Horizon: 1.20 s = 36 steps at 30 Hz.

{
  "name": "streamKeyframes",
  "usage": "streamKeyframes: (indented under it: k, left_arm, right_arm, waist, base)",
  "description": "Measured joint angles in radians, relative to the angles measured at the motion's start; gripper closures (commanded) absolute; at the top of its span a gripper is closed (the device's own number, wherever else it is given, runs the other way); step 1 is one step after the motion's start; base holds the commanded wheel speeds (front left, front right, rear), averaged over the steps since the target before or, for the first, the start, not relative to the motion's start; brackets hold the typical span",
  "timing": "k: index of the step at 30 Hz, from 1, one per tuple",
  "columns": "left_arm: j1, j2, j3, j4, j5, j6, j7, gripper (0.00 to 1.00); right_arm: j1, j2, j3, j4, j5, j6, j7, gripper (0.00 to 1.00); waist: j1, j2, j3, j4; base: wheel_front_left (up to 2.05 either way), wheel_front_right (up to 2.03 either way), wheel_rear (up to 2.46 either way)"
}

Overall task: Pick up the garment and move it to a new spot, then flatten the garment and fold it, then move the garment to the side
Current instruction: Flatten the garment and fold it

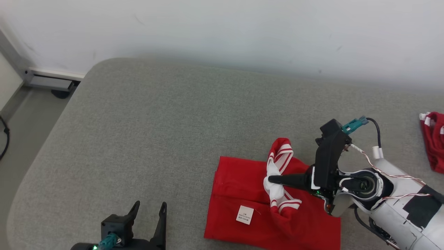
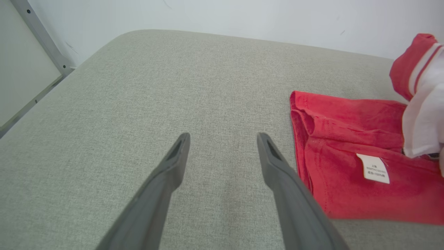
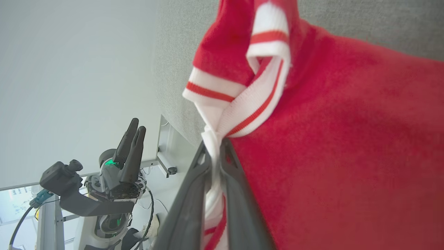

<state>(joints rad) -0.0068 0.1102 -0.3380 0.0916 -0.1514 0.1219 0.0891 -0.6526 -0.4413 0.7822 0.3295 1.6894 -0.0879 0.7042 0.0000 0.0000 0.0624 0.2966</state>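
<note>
Bright, even light — soft shadows, wide-angle edges

garment (image 1: 239, 180) cut off below, label (image 1: 245, 214) print too small

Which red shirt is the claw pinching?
The middle red shirt with the white tag; the right claw pinches its striped edge. The other red shirt lies apart, far right.

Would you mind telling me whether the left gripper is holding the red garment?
No, the left gripper is open with bare grey surface between its jaws, and the garment lies beside it.
</note>
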Motion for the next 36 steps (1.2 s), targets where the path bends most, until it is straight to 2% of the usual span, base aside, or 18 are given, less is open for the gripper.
streamKeyframes:
  k: [21, 36]
  left_arm:
    - [-0.045, -0.021, -0.022, 0.048, -0.006, 0.000, -0.010, 0.00]
    - [-0.061, -0.035, -0.034, 0.076, -0.007, 0.000, -0.021, 0.00]
  right_arm:
    - [-0.038, 0.102, 0.021, 0.097, -0.006, -0.015, -0.027, 1.00]
    - [-0.057, 0.140, 0.023, 0.159, -0.017, 0.000, -0.054, 1.00]
  waist:
    - [-0.0001, 0.0001, 0.038, 0.056]
    - [-0.0001, -0.0001, 0.039, 0.081]
  base:
    - [0.00, 0.00, 0.00]
    - [0.00, 0.00, 0.00]
